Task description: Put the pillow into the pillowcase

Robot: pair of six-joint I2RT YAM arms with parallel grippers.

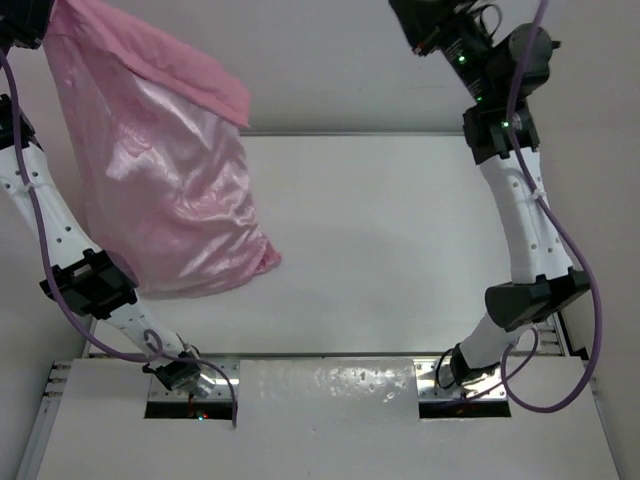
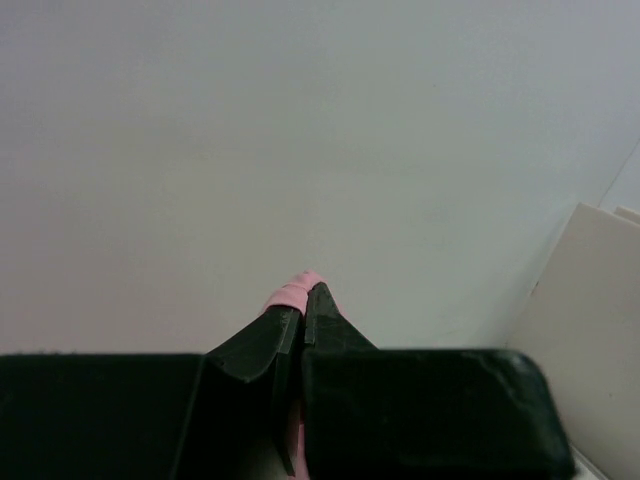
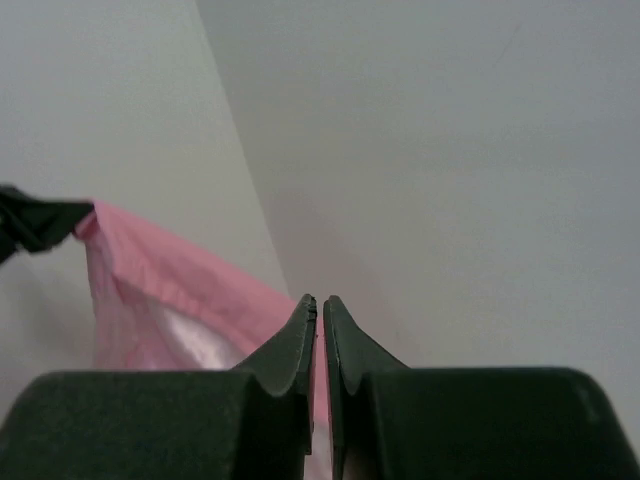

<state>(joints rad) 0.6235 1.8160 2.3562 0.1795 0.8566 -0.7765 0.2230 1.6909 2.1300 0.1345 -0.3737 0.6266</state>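
The pink satin pillowcase (image 1: 170,170) hangs from the upper left, and its lower end rests on the table (image 1: 420,240). My left gripper (image 2: 303,290) is shut on its top edge, with pink cloth (image 2: 290,293) showing at the fingertips. In the top view the left gripper is the dark shape at the top left corner (image 1: 20,30). My right gripper (image 3: 320,305) is raised at the top edge, a little right of the middle, shut and empty, well apart from the case. The case (image 3: 170,270) shows behind it, held by the left gripper (image 3: 35,222). The pillow does not show in any view.
A white panel (image 1: 330,385) covers the near edge between the two arm bases. The right arm (image 1: 520,210) stands tall along the table's right side. A plain grey wall lies behind the table.
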